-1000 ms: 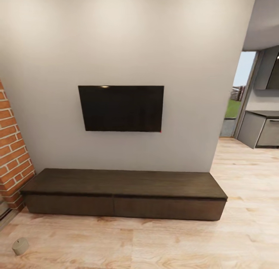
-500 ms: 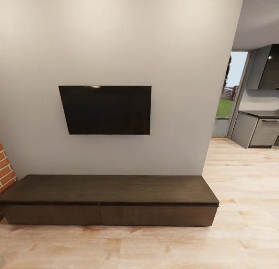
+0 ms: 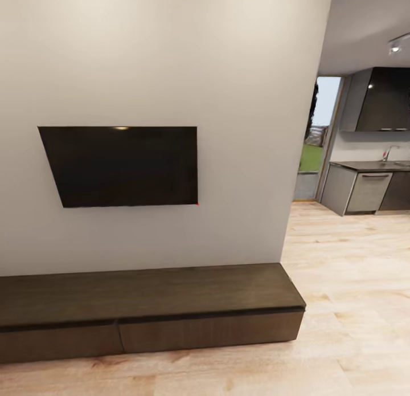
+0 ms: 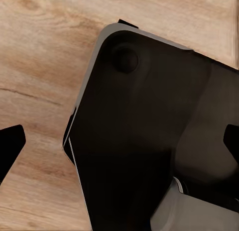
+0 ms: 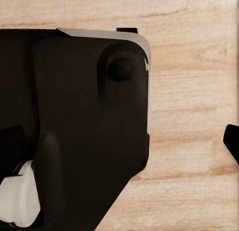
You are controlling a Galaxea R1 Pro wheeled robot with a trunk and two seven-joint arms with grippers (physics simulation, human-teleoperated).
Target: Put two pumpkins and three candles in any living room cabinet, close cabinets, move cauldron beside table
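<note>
Head view, left to right: wall-mounted TV (image 3: 122, 166) on the pale wall; below it the cabinet (image 3: 142, 293), long and low, both drawer fronts shut, top bare. Right of the wall's corner, wooden floor (image 3: 353, 305) runs to a kitchen with a grey counter (image 3: 364, 185) and an outside door (image 3: 312, 139).

Left gripper (image 4: 119, 141): fingertips wide apart over the robot's dark base, holding nothing. Right gripper (image 5: 119, 141): likewise spread, empty.

Pumpkins, candles, cauldron and coffee table: not located here.

Risk (judgement): heading towards the kitchen leaves the living-room items unfound; the base may clip the cabinet's end corner.
</note>
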